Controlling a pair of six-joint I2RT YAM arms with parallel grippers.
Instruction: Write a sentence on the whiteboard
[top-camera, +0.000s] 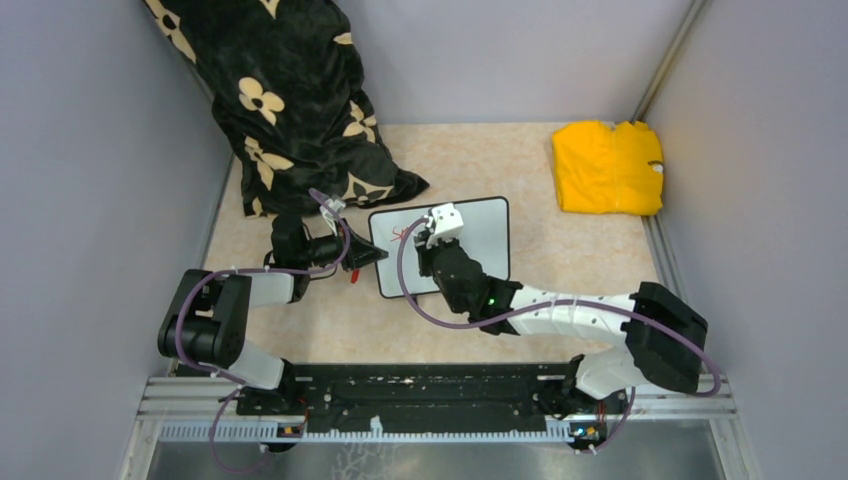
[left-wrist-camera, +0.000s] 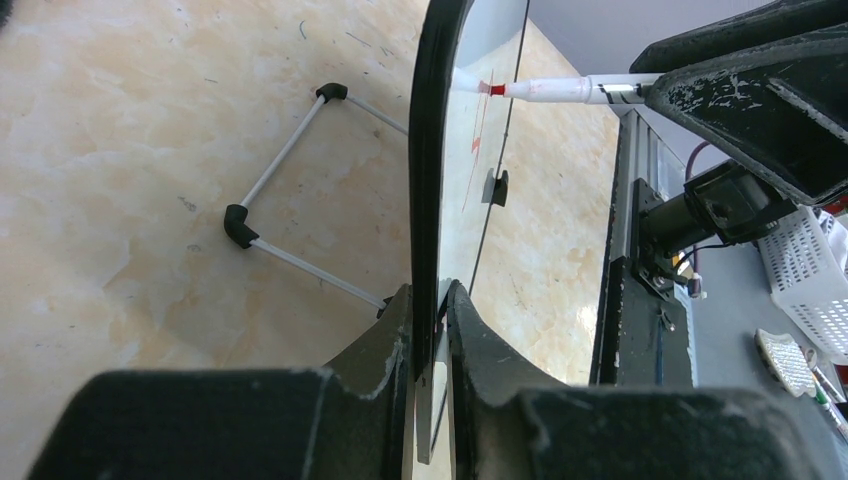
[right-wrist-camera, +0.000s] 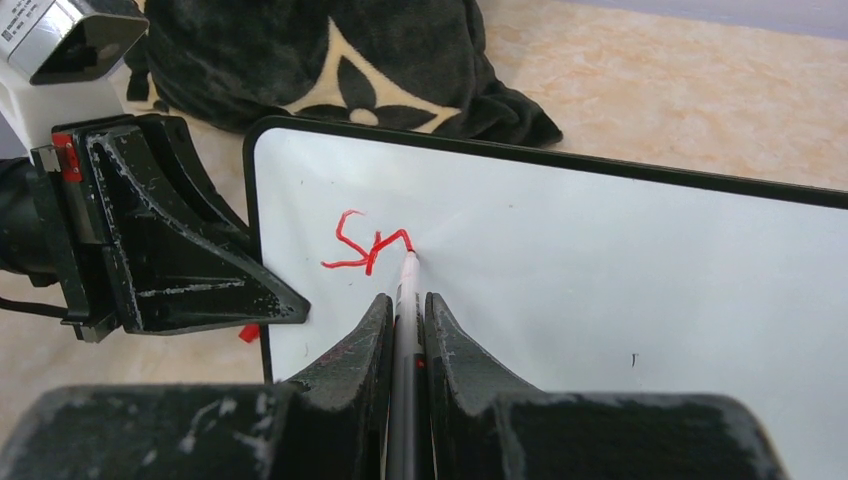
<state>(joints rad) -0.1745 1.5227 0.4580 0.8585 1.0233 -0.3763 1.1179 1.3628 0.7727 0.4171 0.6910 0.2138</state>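
Fingers (left-wrist-camera: 385, 345) of our left gripper (left-wrist-camera: 430, 292) are clamped on the left edge of the whiteboard (top-camera: 485, 235), which sits mid-table just in front of the big black flowered blanket (top-camera: 290, 100). Our right gripper (right-wrist-camera: 407, 300) squeezes the marker (right-wrist-camera: 408, 272), tip touching the board near that edge, and we see the sentence (right-wrist-camera: 365, 250) there as just two red scrawled letters.

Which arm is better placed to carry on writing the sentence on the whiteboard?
Right. The right gripper is shut on the red marker, its tip touching the whiteboard beside the first red strokes. The left gripper is clamped on the whiteboard's edge, probably steadying it.
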